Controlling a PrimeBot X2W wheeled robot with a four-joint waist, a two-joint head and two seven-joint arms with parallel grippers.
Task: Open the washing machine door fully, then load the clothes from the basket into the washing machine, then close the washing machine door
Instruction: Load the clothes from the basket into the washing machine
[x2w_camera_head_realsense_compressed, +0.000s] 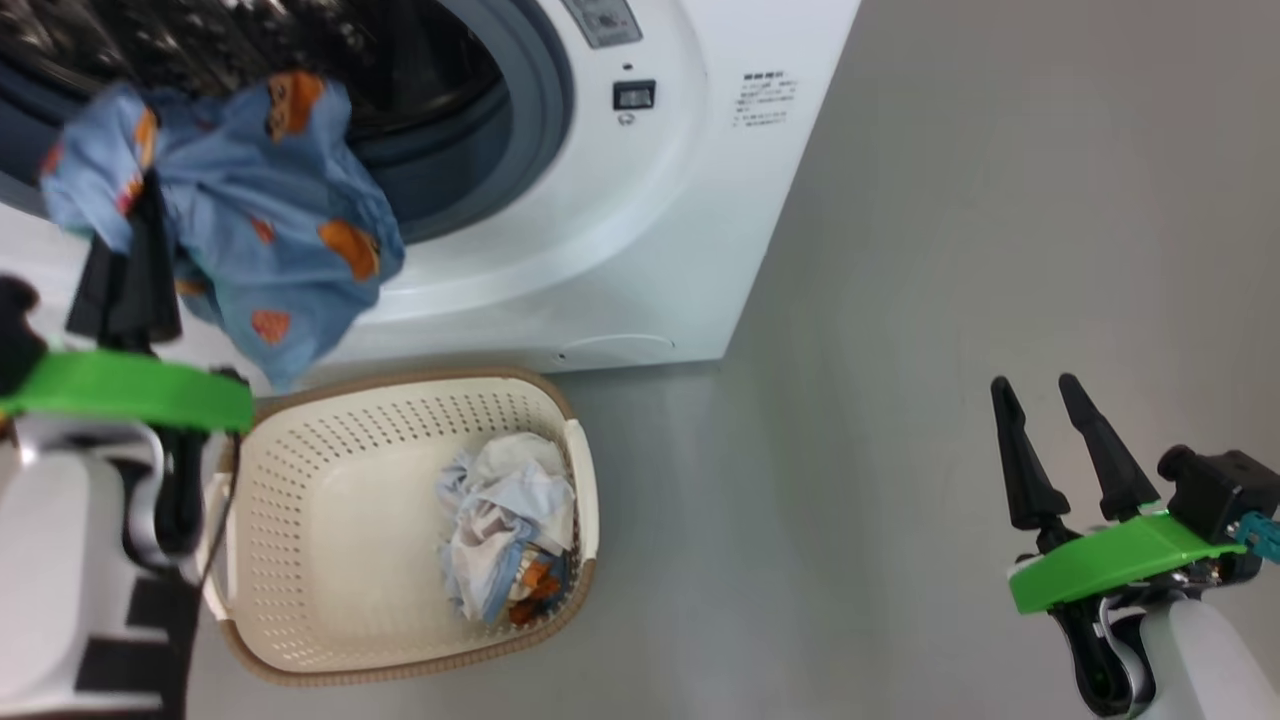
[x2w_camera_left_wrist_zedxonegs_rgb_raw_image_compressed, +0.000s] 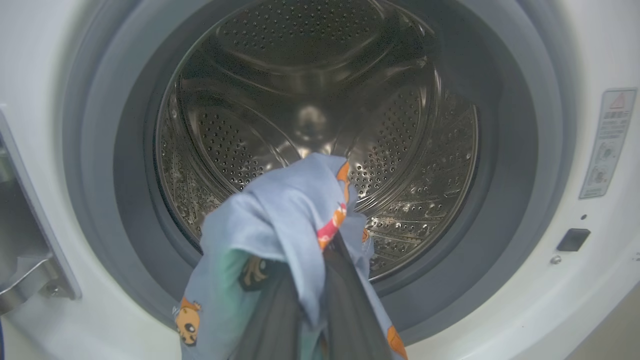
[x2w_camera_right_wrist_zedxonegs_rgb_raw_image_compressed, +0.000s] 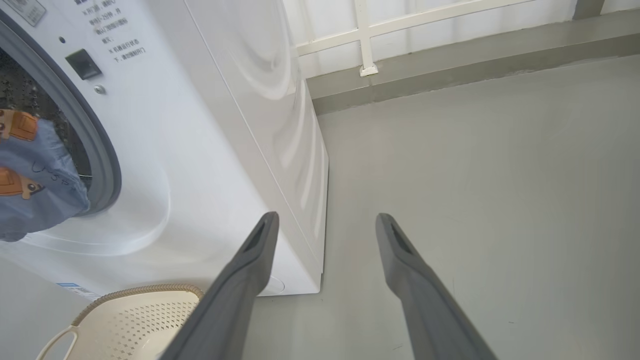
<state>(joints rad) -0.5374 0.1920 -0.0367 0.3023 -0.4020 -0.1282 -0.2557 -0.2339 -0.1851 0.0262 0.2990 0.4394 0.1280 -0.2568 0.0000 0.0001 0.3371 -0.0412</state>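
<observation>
Opened already, judging by the bare mouth of the washing machine (x2w_camera_head_realsense_compressed: 640, 250), with nothing lying in the steel drum (x2w_camera_left_wrist_zedxonegs_rgb_raw_image_compressed: 310, 100). Loading barely begun.

Set on the floor just in front of the machine: the basket (x2w_camera_head_realsense_compressed: 400, 381), with a crumpled heap of white and blue clothes (x2w_camera_head_realsense_compressed: 505, 530) against its right wall.

Raised at the seal's lower edge, not yet inside: 1 blue garment (x2w_camera_head_realsense_compressed: 270, 210) with orange prints, pinched tight in the left gripper (x2w_camera_head_realsense_compressed: 135, 255).

Parked well to the right above bare floor: the right gripper (x2w_camera_head_realsense_compressed: 1065, 440), spread wide, holding nothing.

Left to do: drop this piece in, fetch the heap, shut the door.

No brand legible. Right of the opening: a warning sticker (x2w_camera_left_wrist_zedxonegs_rgb_raw_image_compressed: 607, 142) with a red triangle and a few printed lines (x2w_camera_head_realsense_compressed: 768, 98). Low down, a small blue label (x2w_camera_right_wrist_zedxonegs_rgb_raw_image_compressed: 75, 289). All too small to read.
</observation>
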